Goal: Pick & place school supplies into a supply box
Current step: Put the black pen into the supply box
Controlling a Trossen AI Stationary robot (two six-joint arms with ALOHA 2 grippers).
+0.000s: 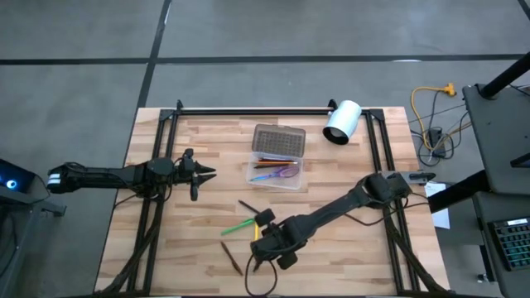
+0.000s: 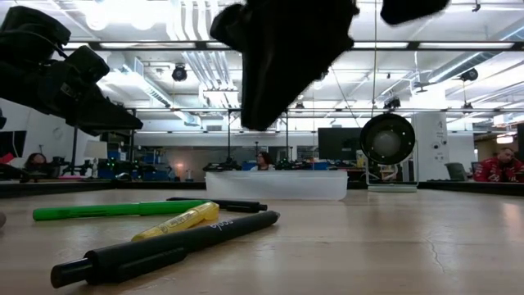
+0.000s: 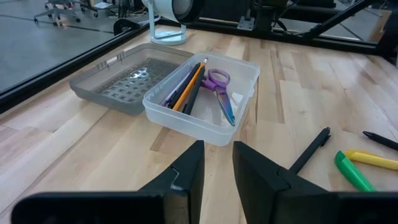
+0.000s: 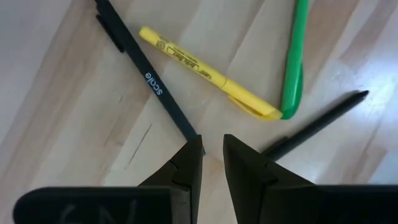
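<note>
The supply box [image 3: 186, 121], a clear plastic case, stands mid-table with its grey lid [image 3: 124, 81] folded open behind it. Inside lie an orange pencil [image 3: 186, 90], darker pencils and purple-handled scissors [image 3: 219, 87]. On the near part of the table lie a black pen [image 4: 149, 81], a yellow highlighter [image 4: 208, 74], a green pen [image 4: 293, 62], a dark pen [image 4: 317, 124] and a brown pencil [image 1: 232, 258]. My right gripper [image 4: 211, 149] hangs over these, pointing steeply down, open a little with nothing between its fingers. My left gripper [image 3: 217, 162] waits left of the box, narrowly open.
A white cylinder [image 1: 341, 122] lies at the far right of the table, behind the box. Black frame rails [image 1: 248, 110] run along the far edge and down both sides. Bare wood lies to the right of the loose pens.
</note>
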